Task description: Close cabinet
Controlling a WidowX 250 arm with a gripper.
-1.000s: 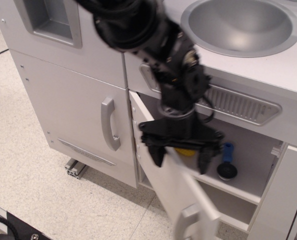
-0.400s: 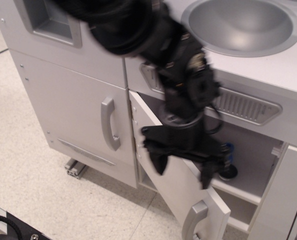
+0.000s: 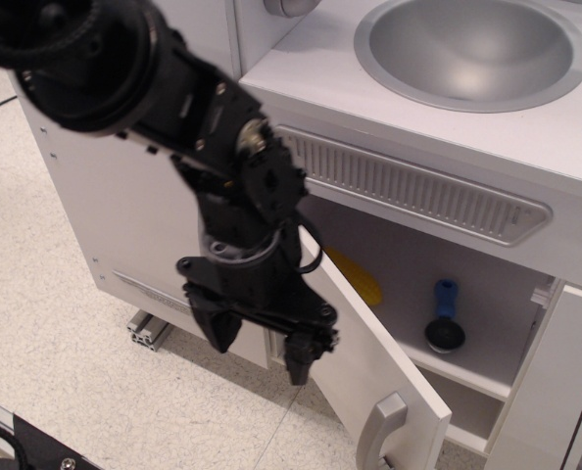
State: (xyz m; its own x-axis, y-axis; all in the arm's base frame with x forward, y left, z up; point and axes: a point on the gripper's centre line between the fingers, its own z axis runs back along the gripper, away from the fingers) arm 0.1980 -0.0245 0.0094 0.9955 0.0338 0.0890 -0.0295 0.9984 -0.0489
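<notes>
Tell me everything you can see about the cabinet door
The cabinet door is a flat white panel, like painted wood, with a pale grey bar handle near its free edge. It stands open, swung outward from the left side of the compartment, exposing the inner shelf. The black gripper sits against its outer face; actual contact is unclear. Hinges are hidden.

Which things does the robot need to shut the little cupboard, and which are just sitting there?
For the job:
- cabinet door, open
- its bar handle
- gripper, fingers spread, outside the door

Just sitting there:
- sink bowl
- yellow thing on the shelf
- blue-handled tool on the shelf
- grey vent grille
</notes>
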